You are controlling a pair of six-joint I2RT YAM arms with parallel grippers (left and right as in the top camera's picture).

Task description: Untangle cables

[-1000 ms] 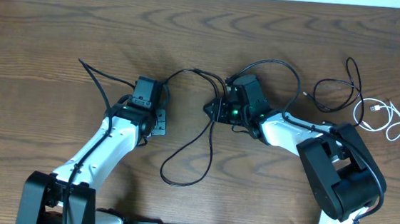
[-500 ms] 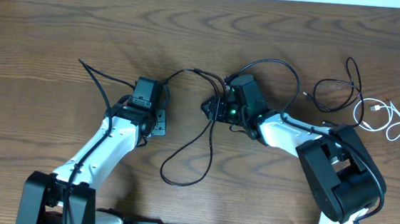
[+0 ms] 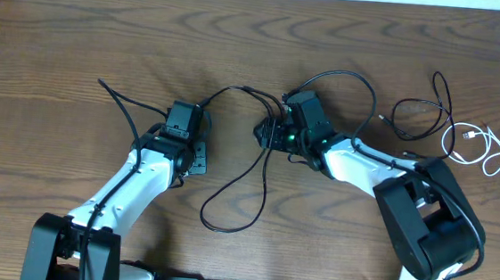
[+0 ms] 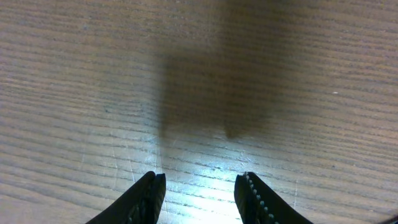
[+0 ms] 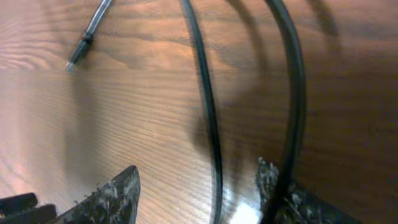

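Black cable [image 5: 205,93] inside right end effector [image 5: 198,186], wider than before; left end effector [image 4: 200,186] spread

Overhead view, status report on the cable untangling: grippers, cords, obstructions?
Left gripper open, empty, above brown wooden table. Right gripper open, thin black cord between its jaws, unpinched. Thin white cord lies off by the right arm. No obstruction seen.

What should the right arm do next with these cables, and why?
Probably open the right gripper further and back away from the thin black cord lying between its open jaws. The left gripper is open above the table, holding nothing.
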